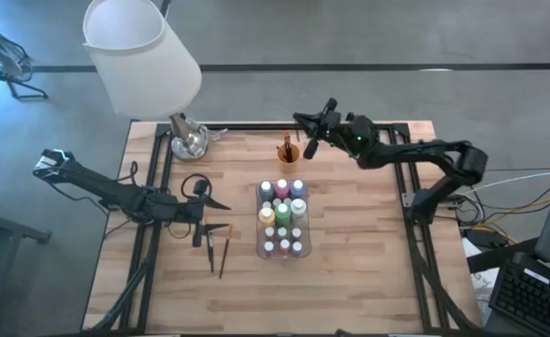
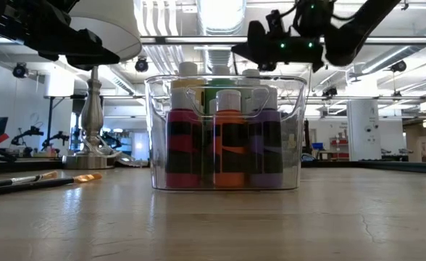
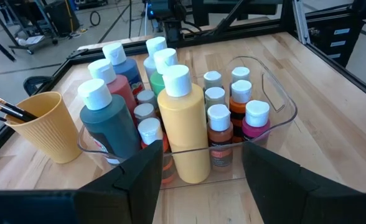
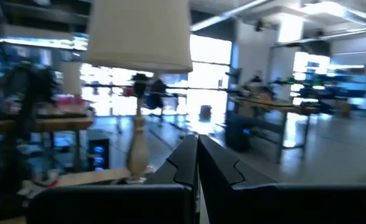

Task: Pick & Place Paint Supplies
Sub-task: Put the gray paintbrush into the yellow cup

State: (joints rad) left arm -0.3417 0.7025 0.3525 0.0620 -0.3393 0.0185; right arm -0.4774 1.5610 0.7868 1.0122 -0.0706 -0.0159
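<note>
Left end effector: fingers spread apart with nothing between them, hanging over the worktop near its left edge and facing the clear tray. Right end effector: fingers pressed together, nothing gripped, raised over the far edge of the worktop just beyond the orange cup. Paint bottles: standing upright and packed close inside the clear tray at the middle of the worktop; the taller ones, among them a yellow bottle and a dark teal bottle, sit at the far end of the tray, the small ones in orange, pink and grey at the near end; all carry white or grey caps. Paintbrushes: two lying flat on the worktop toward the left edge, just on the near side of the left end effector, side by side and apart from the tray. Further brushes stand in the orange cup, which sits just beyond the tray's far end. Table lamp: white shade, silver base at the far left corner of the worktop.
</note>
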